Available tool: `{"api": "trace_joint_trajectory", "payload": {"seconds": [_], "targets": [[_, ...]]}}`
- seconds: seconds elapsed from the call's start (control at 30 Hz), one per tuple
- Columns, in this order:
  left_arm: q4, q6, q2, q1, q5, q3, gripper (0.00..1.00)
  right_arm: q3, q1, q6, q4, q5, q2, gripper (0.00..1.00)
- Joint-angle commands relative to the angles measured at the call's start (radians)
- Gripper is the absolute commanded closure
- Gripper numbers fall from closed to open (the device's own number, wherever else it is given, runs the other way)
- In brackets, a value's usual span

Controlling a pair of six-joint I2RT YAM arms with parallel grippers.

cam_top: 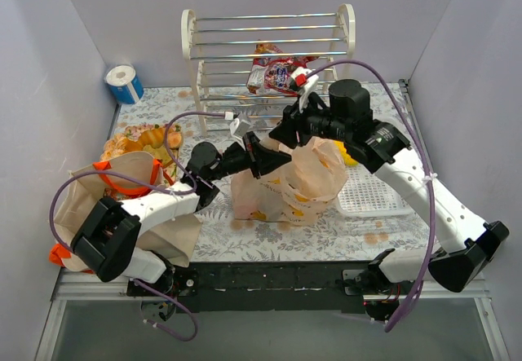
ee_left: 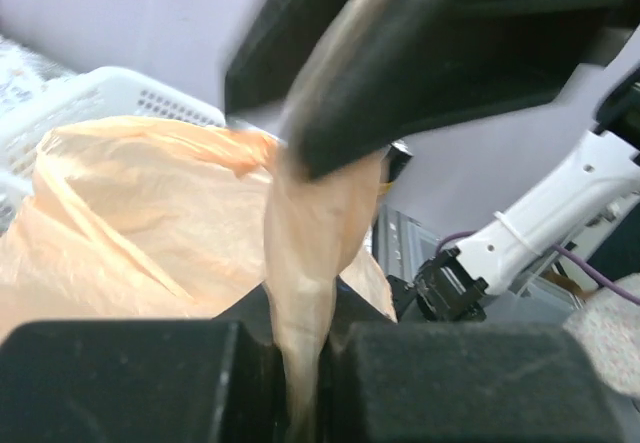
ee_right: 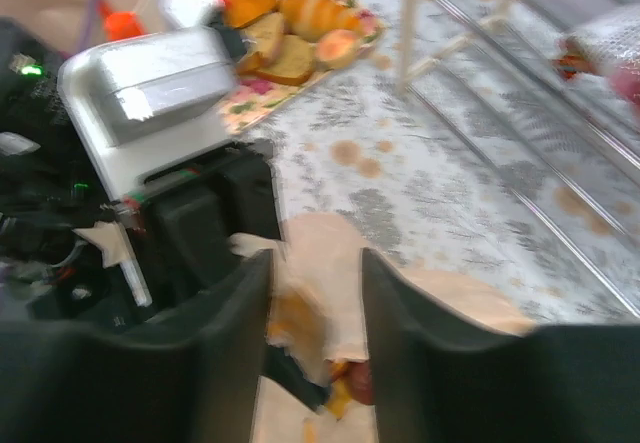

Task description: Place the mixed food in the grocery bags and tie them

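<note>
Top external view: tying the plastic bag (cam_top: 285,183) in the middle of the table (cam_top: 342,232).
Left gripper (ee_left: 300,363) pinches a twisted strip of it; right gripper (ee_right: 315,293) straddles bag film, clamping uncertain. Keep the strip taut while looping.

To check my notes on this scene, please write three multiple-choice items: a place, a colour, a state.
1. Where is the beige canvas tote with orange handles in the top view? A far right; B left side; C back middle.
2. What colour is the wrapper of the white paper roll at the back left? A red; B green; C blue.
3. The left gripper is: A open; B shut on the thin peach-orange plastic bag; C shut on a fruit.
Key: 1 B, it shows at the left. 2 C, blue wrapping shows. 3 B, the left wrist view shows plastic pinched in it.
</note>
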Motion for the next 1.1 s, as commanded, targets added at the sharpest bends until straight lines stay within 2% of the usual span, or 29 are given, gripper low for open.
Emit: {"api": "trace_joint_trajectory", "payload": {"seconds": [0.0,0.07,0.17,0.27,0.33,0.5,0.77,0.93,1.07], "targets": [[-0.199,0.059,-0.107,0.006,-0.121,0.003,1.0,0.078,-0.114,-0.023,-0.021,0.019,-0.029,0.35],[-0.313,0.077,-0.141,0.018,-0.136,0.017,1.0,0.08,-0.151,-0.035,-0.052,0.017,-0.056,0.22],[-0.468,0.105,-0.17,0.048,-0.106,0.052,1.0,0.027,-0.163,-0.16,-0.061,0.016,-0.13,0.15],[-0.535,0.084,-0.205,0.12,-0.016,0.046,1.0,-0.073,-0.197,-0.269,-0.056,-0.027,-0.207,0.09],[-0.558,0.078,-0.22,0.179,0.032,0.032,1.0,-0.125,-0.231,-0.343,-0.056,-0.108,-0.225,0.09],[-0.609,0.051,-0.217,0.25,0.147,0.052,1.0,-0.164,-0.284,-0.457,-0.055,-0.282,-0.238,0.07],[-0.704,0.094,-0.179,0.268,0.264,0.129,1.0,-0.161,-0.312,-0.559,-0.004,-0.502,-0.166,0.08],[-0.811,0.166,-0.173,0.275,0.281,0.175,1.0,-0.124,-0.326,-0.609,-0.021,-0.576,-0.098,0.08],[-0.83,0.188,-0.182,0.287,0.273,0.174,1.0,-0.109,-0.337,-0.642,-0.065,-0.63,-0.054,0.1]]}}
